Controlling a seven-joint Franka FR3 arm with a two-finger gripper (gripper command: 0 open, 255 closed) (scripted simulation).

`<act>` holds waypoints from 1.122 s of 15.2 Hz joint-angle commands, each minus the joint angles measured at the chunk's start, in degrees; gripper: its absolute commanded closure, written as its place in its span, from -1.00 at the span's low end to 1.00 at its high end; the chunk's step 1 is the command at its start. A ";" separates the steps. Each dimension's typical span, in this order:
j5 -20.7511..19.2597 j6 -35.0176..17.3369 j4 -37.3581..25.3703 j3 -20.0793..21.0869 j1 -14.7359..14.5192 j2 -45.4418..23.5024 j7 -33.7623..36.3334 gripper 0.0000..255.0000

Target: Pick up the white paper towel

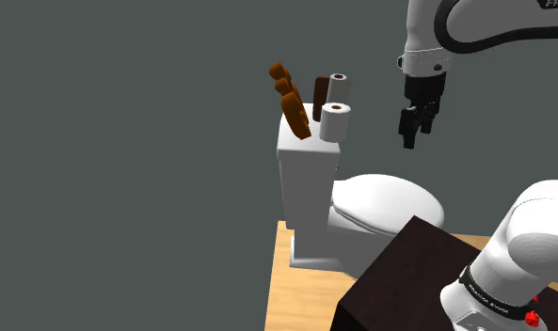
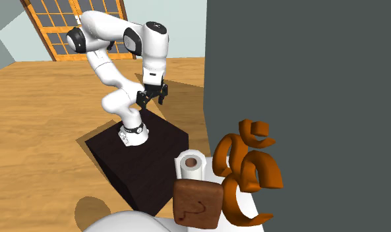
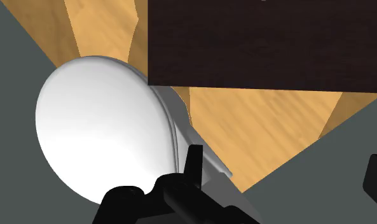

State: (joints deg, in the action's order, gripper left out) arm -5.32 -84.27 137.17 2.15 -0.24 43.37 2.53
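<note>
My gripper (image 1: 416,133) hangs in the air, fingers (image 3: 194,170) apart, holding nothing. The white paper towel (image 1: 336,123) stands on the toilet tank (image 1: 305,179), at the end nearest my gripper. Reaching and grabbing are left.

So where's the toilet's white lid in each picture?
Shoulder view: toilet lid, centre, right of the tank.
Second exterior view: at the bottom edge, left of the brown block.
Wrist view: large white oval beside the wooden floor.
Shared landmark: the dark stand.
</note>
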 commanded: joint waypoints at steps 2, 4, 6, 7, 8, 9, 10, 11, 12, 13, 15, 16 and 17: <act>-0.48 -1.21 -1.12 -0.52 0.28 -1.73 -0.47 -1.00; -1.31 -3.46 -3.54 -1.50 0.81 -5.19 -1.39 -1.00; -1.98 -5.50 -6.18 -2.45 1.27 -8.66 -2.30 -1.00; -2.26 -6.43 -7.59 -2.92 1.46 -10.40 -2.75 -1.00; -2.50 -7.32 -9.06 -3.36 1.66 -12.13 -3.21 -1.00; -2.70 -8.14 -10.58 -3.80 1.84 -13.87 -3.67 -1.00; -2.86 -8.91 -12.16 -4.23 2.02 -15.61 -4.13 -1.00; -2.98 -9.62 -13.80 -4.65 2.18 -17.34 -4.60 -1.00; -3.07 -10.28 -15.49 -5.06 2.34 -19.08 -5.07 -1.00; -3.11 -10.88 -17.25 -5.47 2.48 -20.82 -5.55 -1.00; -3.09 -11.91 -20.93 -6.25 2.77 -24.32 -6.53 -1.00; -3.02 -12.34 -22.87 -6.63 2.90 -26.08 -7.03 -1.00; -2.91 -12.71 -24.87 -7.01 3.03 -27.85 -7.54 -1.00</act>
State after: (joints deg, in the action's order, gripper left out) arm -8.28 -96.36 114.41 -4.31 2.58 17.54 -4.27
